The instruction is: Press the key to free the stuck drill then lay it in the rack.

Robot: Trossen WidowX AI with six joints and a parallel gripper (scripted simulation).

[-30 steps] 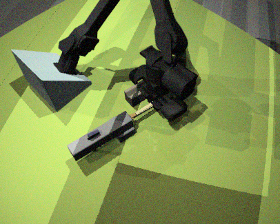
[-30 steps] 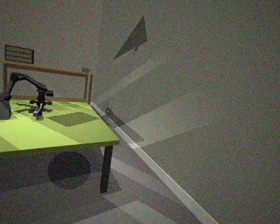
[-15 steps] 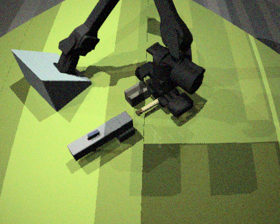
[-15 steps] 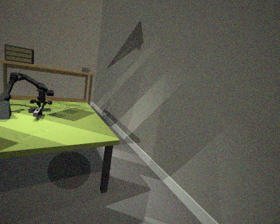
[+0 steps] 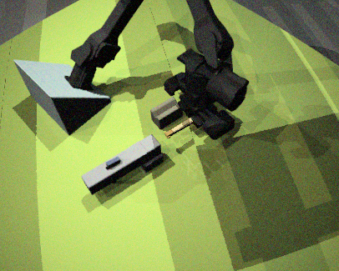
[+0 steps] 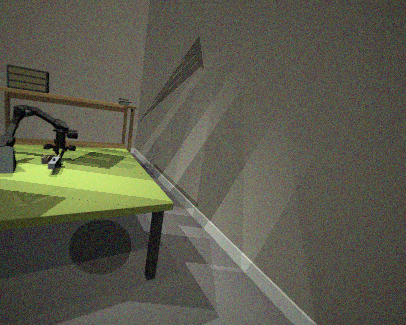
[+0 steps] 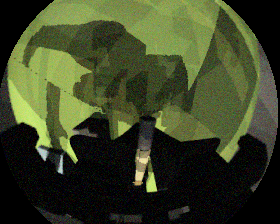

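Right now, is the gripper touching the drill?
Touching. The wrist view shows the drill clamped in the gripper; the top view shows its free end sticking out toward the long gray housing.

Table top [image 5: 113, 239] looked matt yellow-green, smooth, patchy with shadow. Arm [image 5: 205, 27] and gripper [image 5: 197, 120] read as matt black plastic; the drill [image 5: 178, 127] was a thin tan, wood-like stick. Gray housing [image 5: 126, 160] and rack [image 5: 165, 112] looked matt, smooth; the frame [image 6: 61, 99] behind looked wooden.
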